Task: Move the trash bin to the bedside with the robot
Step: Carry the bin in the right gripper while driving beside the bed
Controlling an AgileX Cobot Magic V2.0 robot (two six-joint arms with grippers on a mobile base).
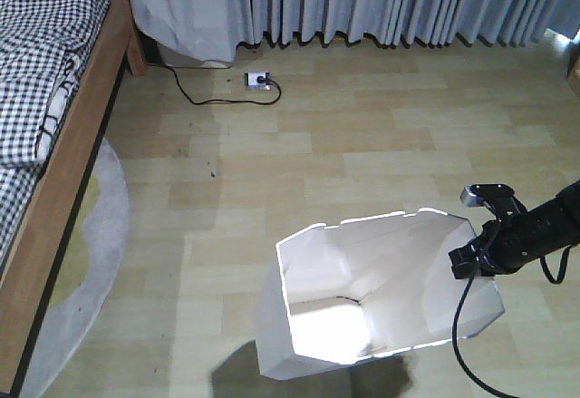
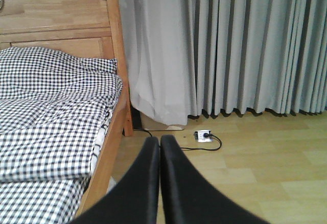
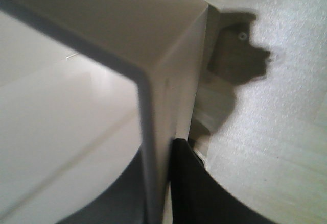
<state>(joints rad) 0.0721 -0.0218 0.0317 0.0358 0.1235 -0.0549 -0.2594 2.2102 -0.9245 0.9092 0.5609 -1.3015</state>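
Your trash bin (image 1: 362,262) stands on the wooden floor (image 1: 362,135) low in the front view, right of the middle, and you look down into its pale inside. Its angular rim shows bright all round, and a dark shadow lies on the floor at its near side. The bed (image 1: 77,158) runs along the left edge of that view, so the trash bin sits well apart from it, with bare floor and the edge of a grey round rug (image 1: 104,235) between them.

Your right arm (image 1: 544,226) reaches in from the right edge. The right fingers (image 1: 467,260) meet the bin's right-hand rim. In the right wrist view, one of the right fingers (image 3: 199,193) lies against the outside of the bin wall (image 3: 153,112) and the other sits dark on the inside, so they pinch the wall between them.

Your left fingers (image 2: 148,173) are pressed together with nothing between them, and they point toward the bed's far corner. Past them you see the checked bedding (image 2: 51,112), the wooden headboard (image 2: 61,25) with the word DREAM, the grey curtains (image 2: 245,45), and a white power strip (image 2: 203,135) with a black cable on the floor below the curtains.
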